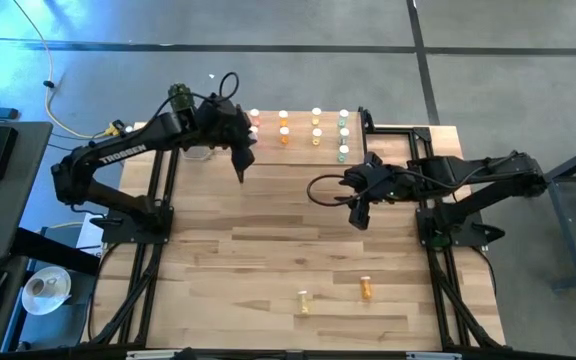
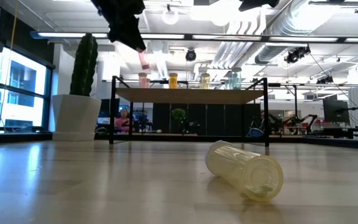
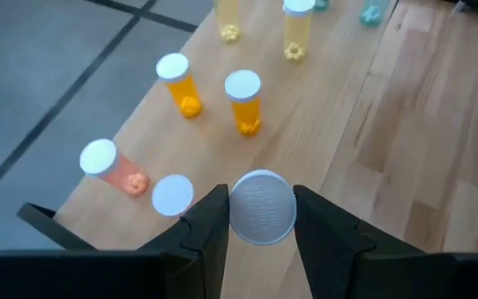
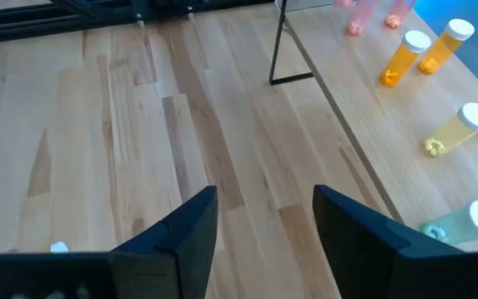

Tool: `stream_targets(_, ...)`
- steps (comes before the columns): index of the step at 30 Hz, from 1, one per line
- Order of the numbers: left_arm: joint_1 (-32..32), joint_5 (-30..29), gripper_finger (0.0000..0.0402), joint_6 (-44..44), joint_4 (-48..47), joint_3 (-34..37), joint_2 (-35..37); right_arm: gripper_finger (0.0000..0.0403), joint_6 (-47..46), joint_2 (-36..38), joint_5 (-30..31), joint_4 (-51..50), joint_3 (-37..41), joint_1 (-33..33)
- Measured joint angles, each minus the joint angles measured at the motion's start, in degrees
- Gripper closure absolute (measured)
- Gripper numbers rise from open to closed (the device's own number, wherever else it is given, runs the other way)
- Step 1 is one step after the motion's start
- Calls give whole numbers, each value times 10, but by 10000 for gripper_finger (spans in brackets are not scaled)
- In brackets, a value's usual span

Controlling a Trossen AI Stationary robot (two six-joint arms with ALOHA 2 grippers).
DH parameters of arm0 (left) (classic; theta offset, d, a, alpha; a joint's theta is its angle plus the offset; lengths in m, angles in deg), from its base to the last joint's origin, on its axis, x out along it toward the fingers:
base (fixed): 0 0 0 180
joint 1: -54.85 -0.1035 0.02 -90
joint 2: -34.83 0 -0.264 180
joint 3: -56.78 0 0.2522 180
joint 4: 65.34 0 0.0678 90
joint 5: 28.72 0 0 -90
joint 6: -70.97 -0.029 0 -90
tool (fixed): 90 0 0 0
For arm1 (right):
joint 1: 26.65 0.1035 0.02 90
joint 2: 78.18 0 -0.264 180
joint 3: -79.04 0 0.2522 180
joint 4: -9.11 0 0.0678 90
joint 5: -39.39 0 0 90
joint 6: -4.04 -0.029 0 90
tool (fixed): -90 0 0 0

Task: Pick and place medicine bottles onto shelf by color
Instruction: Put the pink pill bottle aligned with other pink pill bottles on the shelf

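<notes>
The shelf [image 1: 300,126] stands at the table's far edge and carries upright bottles in rows: pink [image 3: 110,169], orange [image 3: 243,100], yellow [image 3: 295,35] and pale green [image 1: 344,128]. My left gripper [image 3: 261,223] is over the shelf's left end, shut on a pink bottle [image 2: 143,59] with a white cap. My right gripper [image 4: 264,224] is open and empty above the table, just in front of the shelf's right end. A yellow bottle [image 1: 303,300] and an orange bottle [image 1: 366,288] lie on their sides near the table's front edge. My left gripper pinches the pink bottle at its capped top end [image 3: 261,208] between its two fingers. The fingers come from above, slanting down. The bottle hangs below them, slightly tilted, clear of the shelf board [image 2: 191,95], by the pink bottles.
A white pot with a cactus [image 2: 76,115] stands left of the shelf. The shelf's black legs [image 4: 276,50] stand on the table. The lying yellow bottle [image 2: 244,169] is close to the low camera. Bare tabletop [image 1: 288,220] lies between the shelf and the two lying bottles.
</notes>
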Motion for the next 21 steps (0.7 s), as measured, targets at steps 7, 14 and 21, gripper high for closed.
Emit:
stream_targets(7, 0, 26, 289, 11, -43, -8, -1, 213, -1, 0, 0, 0, 0, 0)
stream_targets(14, -7, 28, 289, 35, -65, -8, -11, 213, -2, 0, 0, 0, 0, 0)
stream_targets(21, -16, 38, 289, 36, -107, -46, -11, 213, 0, 0, 0, 0, 0, 0)
